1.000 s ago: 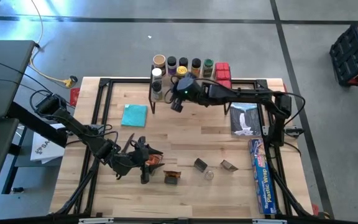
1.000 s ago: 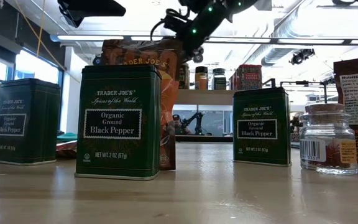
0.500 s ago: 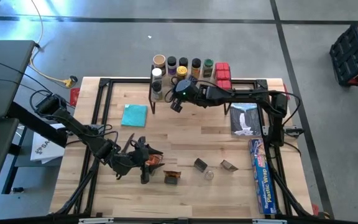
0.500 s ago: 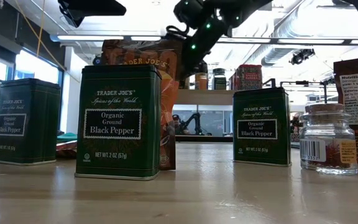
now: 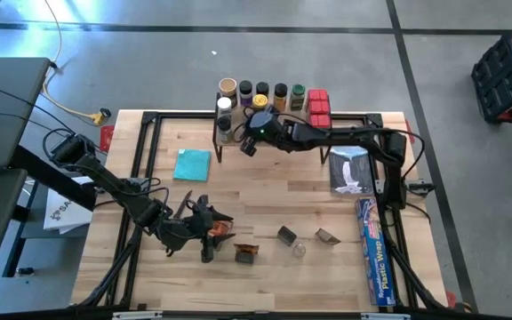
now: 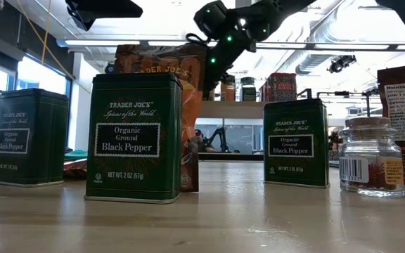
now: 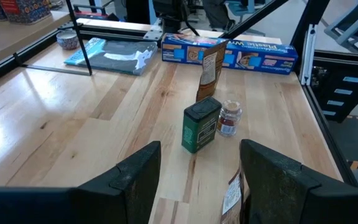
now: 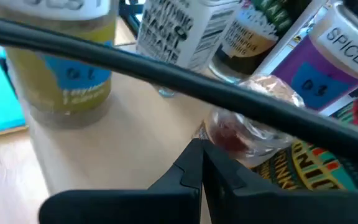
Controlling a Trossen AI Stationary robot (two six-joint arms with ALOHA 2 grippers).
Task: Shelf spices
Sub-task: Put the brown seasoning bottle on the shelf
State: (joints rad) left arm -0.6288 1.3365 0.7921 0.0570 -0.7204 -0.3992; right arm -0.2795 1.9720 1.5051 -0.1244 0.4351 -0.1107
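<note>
Spices (image 5: 262, 92) are lined up on the shelf (image 5: 278, 116) at the far edge of the table (image 5: 274, 187), seen in the high view as round lids in tan, dark, yellow and green beside three red boxes (image 5: 318, 105). The jars stand on the shelf top, where a black frame bar is seen crossing in front of them in the right wrist view; among them a yellow-filled jar (image 8: 67, 68) and a small clear jar (image 8: 253, 127) with red contents can be made out. The right gripper (image 5: 248, 147) is held at the shelf's left front corner, its fingers (image 8: 194, 168) pressed together on nothing, the tips close to the small clear jar.

Near the front of the table, three green black-pepper tins (image 6: 133, 137) and a small glass jar (image 6: 371, 156) are left standing on the wood, with an orange packet (image 6: 162, 67) behind the nearest tin. The left gripper (image 5: 204, 233) is kept well above the table by that group, its fingers (image 7: 135, 180) spread apart and empty, facing a green tin (image 7: 200, 124) and a small jar (image 7: 229, 117). A teal cloth (image 5: 192, 164) is laid flat left of centre, and a long blue plastic-wrap box (image 5: 373, 252) is placed along the right edge
</note>
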